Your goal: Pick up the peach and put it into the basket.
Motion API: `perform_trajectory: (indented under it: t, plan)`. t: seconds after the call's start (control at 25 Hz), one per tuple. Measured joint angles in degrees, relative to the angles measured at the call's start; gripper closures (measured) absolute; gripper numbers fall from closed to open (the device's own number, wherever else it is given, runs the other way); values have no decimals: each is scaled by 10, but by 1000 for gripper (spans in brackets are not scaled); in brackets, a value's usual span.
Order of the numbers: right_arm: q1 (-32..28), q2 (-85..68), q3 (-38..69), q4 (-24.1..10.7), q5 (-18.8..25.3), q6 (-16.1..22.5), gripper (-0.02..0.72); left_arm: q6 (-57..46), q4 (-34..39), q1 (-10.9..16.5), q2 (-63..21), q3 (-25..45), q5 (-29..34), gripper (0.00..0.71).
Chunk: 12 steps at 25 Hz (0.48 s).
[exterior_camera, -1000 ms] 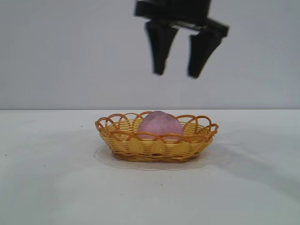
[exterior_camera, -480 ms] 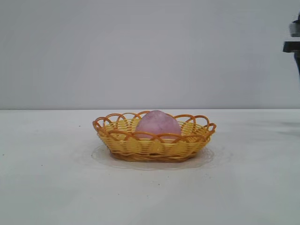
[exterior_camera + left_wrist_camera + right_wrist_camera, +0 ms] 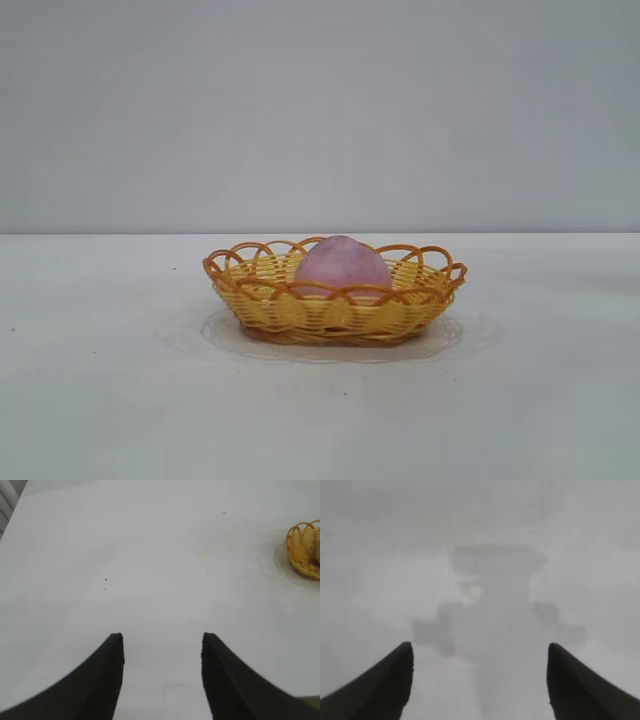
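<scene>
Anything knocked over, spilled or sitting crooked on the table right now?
Nothing stands out. The peach sits inside the basket, which rests flat on the table. Both grippers, left and right, are open and empty.

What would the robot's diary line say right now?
peach: in basket | left gripper: open, over bare table | right gripper: open

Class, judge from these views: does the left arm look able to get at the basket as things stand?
Probably yes. The left tool is open over bare table, and nothing lies between it and the basket at the edge of its wrist view. The peach sits inside; the right tool is elsewhere.
</scene>
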Motion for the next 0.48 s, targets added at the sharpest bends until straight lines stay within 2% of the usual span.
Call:
perform_trajectory:
  t: [0.16, 0.32, 0.48]
  plan:
    - [12, -171, 85, 5, 70, -16, 224, 0, 0, 0, 0, 0, 0, 403]
    - [12, -323, 136, 6, 143, -16, 224, 0, 0, 0, 0, 0, 0, 403]
    - [12, -473, 189, 6, 165, -11, 224, 0, 0, 0, 0, 0, 0, 403]
